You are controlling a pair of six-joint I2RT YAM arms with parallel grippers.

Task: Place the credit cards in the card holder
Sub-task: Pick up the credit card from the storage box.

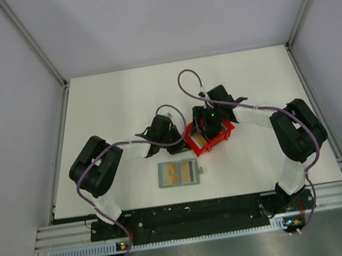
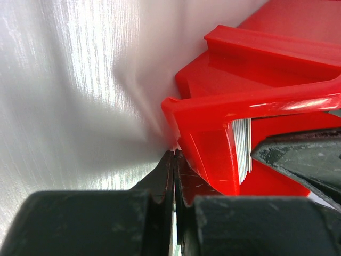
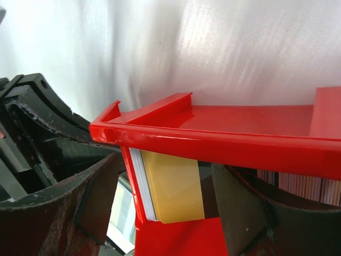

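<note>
Top external: card holder (image 1: 194, 172) lengthwise left-right

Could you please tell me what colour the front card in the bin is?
Yellow-orange; the card shows best in the right wrist view.

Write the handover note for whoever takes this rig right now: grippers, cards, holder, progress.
Left gripper: shut, empty, tip at the red bin's outer corner.
Right gripper: open, fingers either side of the credit cards standing in the bin; nothing gripped.
Card holder: lies open on the table, apart from the bin; tan cards seem to be in it already.
Left to do: grip a card from the bin, carry it over, slot it in.
</note>
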